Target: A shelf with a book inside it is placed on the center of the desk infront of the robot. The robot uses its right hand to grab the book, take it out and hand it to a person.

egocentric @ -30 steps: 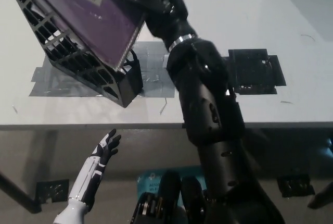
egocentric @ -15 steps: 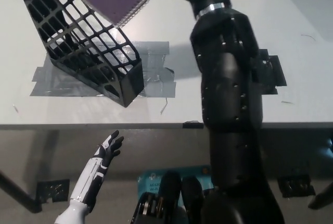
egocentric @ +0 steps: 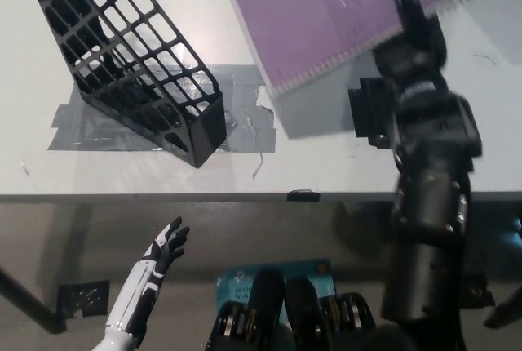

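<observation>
Right hand [egocentric: 405,10] is clamped on the purple book [egocentric: 334,12], gripping near its right edge with fingers over the cover. The book is out of the shelf [egocentric: 122,57], held in the air well to the right of it, above the desk [egocentric: 342,163], tilted, with its spiral edge toward the lower side. The shelf is a black lattice file holder with nothing visible inside, sitting on grey tape [egocentric: 245,126] on the desk. A black patch [egocentric: 371,110] on the desk lies right of the shelf, partly hidden behind the black arm. Left hand [egocentric: 165,246] rests below the desk edge, down from the shelf, fingers spread, holding nothing.
</observation>
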